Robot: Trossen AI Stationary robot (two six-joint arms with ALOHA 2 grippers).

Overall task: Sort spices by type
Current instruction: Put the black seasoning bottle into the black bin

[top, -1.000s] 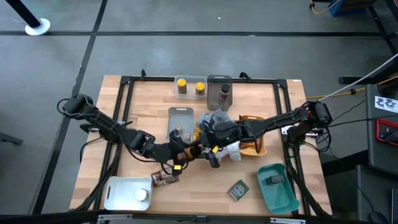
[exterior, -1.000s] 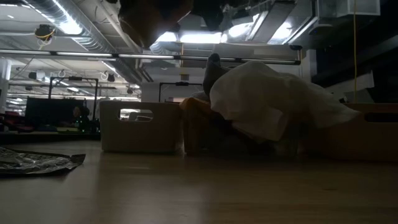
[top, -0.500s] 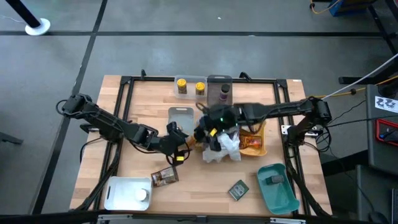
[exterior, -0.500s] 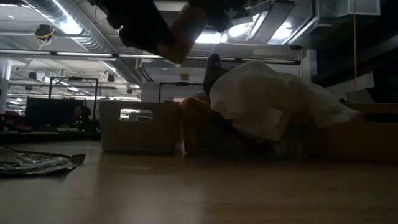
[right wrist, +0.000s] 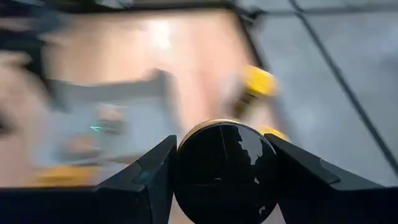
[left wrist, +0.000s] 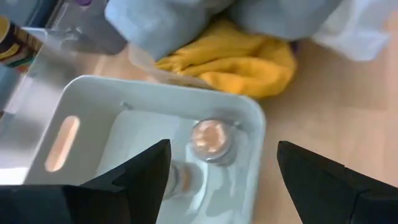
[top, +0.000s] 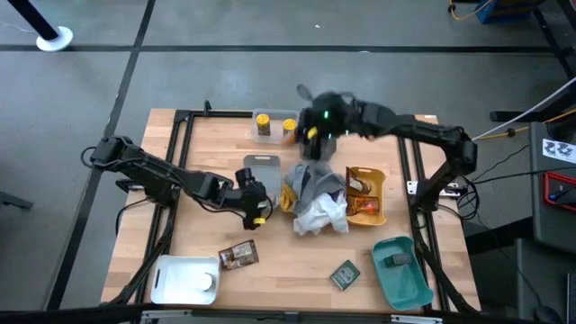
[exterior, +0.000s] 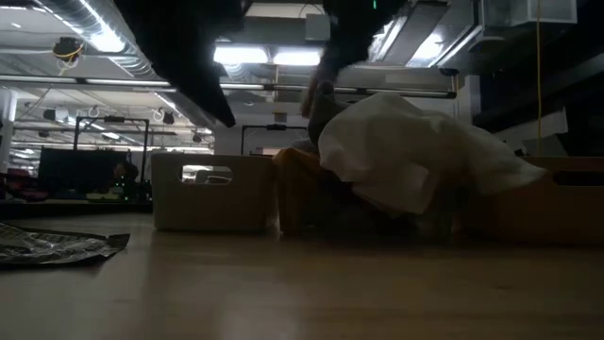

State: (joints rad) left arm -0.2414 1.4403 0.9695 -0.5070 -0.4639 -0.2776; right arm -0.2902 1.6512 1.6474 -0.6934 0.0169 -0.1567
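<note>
Wooden desk [top: 198,234] is being cluttered by cloths [top: 317,202] and trays. Dark jar [right wrist: 224,165] is being gripped by right pincer [top: 317,121] over desk's far edge. Left pincer [left wrist: 224,180] is being held open above clear tray [left wrist: 81,134].

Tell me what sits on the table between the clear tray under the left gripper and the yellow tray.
In the high view, a heap of grey and white cloths lies between the clear tray and the yellow tray.

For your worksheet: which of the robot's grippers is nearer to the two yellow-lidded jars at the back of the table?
Right. The right gripper, shut on a dark round jar, hovers just beside the yellow-lidded jars. The open left gripper sits farther forward, over the clear tray.
</note>
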